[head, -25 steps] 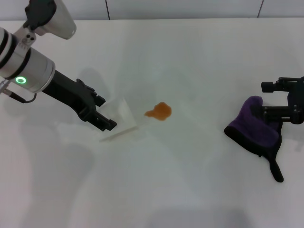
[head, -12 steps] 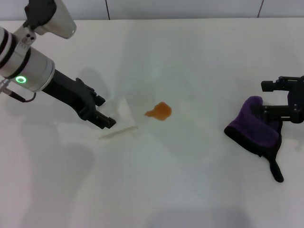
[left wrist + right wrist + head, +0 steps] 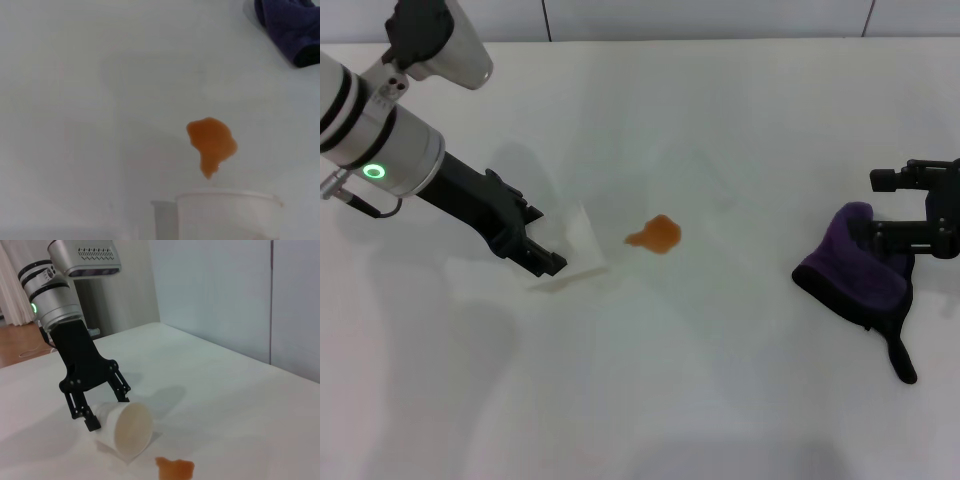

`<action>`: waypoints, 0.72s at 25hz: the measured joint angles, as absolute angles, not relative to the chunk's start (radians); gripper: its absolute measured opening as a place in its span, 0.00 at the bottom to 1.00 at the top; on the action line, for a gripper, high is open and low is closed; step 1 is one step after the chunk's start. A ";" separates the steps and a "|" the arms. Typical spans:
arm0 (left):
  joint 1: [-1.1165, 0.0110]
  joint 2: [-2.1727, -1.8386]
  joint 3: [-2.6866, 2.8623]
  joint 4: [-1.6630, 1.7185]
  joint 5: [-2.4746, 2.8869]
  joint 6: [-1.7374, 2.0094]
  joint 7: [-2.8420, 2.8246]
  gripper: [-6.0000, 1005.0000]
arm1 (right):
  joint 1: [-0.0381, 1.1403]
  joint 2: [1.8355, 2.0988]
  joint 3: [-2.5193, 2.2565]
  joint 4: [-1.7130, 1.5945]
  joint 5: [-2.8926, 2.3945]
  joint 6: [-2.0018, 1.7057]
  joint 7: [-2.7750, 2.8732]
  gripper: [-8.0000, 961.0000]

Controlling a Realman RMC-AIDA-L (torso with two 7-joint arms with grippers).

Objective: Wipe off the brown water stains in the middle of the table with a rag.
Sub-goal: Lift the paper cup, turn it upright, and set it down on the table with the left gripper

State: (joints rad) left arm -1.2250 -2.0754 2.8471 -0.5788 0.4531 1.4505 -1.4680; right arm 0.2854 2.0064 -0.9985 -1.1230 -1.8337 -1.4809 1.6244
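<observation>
The brown water stains (image 3: 658, 235) form a small orange blotch in the middle of the white table (image 3: 700, 400), also seen as the stain (image 3: 212, 142) and the stain (image 3: 174, 468). The dark purple rag (image 3: 860, 265) lies on the table at the right, its black tail pointing toward me; the rag's edge (image 3: 290, 25) shows from the left wrist. My right gripper (image 3: 887, 208) is open just right of the rag, its lower finger above the cloth. My left gripper (image 3: 542, 240) is shut on a translucent white cup (image 3: 578, 243) lying on its side left of the stain.
The cup's mouth (image 3: 134, 430) faces the stain, a short gap away, and its rim (image 3: 227, 200) shows close to the left wrist camera. A wall stands beyond the table's far edge (image 3: 700, 40).
My left arm's body has shifted slightly right, while its fingers and the cup stay in nearly the same spot. The right gripper and rag have not moved.
</observation>
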 joint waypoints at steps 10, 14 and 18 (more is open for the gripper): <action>-1.227 -2.074 2.847 -0.578 0.447 1.455 -1.466 0.78 | 0.285 2.006 -0.994 -1.123 -1.836 -1.481 1.624 0.77; -1.229 -2.074 2.847 -0.578 0.445 1.454 -1.465 0.78 | 0.287 2.006 -0.995 -1.124 -1.836 -1.480 1.624 0.77; -1.230 -2.074 2.847 -0.579 0.439 1.454 -1.464 0.78 | 0.287 2.006 -0.995 -1.124 -1.836 -1.479 1.624 0.77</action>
State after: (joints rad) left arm -1.2298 -2.0741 2.8470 -0.5794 0.4391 1.4542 -1.4642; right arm 0.2869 2.0064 -0.9949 -1.1244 -1.8365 -1.4791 1.6244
